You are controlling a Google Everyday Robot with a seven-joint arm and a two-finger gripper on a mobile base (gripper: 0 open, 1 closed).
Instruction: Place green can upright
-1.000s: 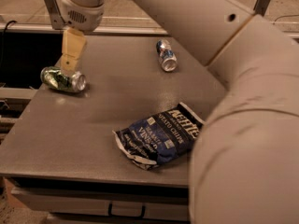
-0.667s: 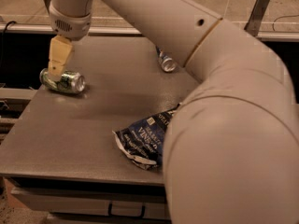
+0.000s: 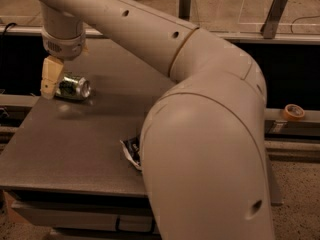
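The green can (image 3: 75, 87) lies on its side near the far left corner of the grey table (image 3: 75, 144), its silver end facing right. My gripper (image 3: 49, 88) hangs down from the wrist (image 3: 62, 41) at the can's left end, close against it and covering that end. I cannot see whether it touches the can. The can rests on the table and is not lifted.
My large beige arm (image 3: 200, 134) fills the middle and right of the view and hides the table's right part. A corner of a dark chip bag (image 3: 131, 149) peeks out beside it. A roll of tape (image 3: 293, 112) lies on a ledge at the right.
The gripper has moved left and down to the can's left end. The arm has swung across the view and now hides the other can and most of the chip bag.
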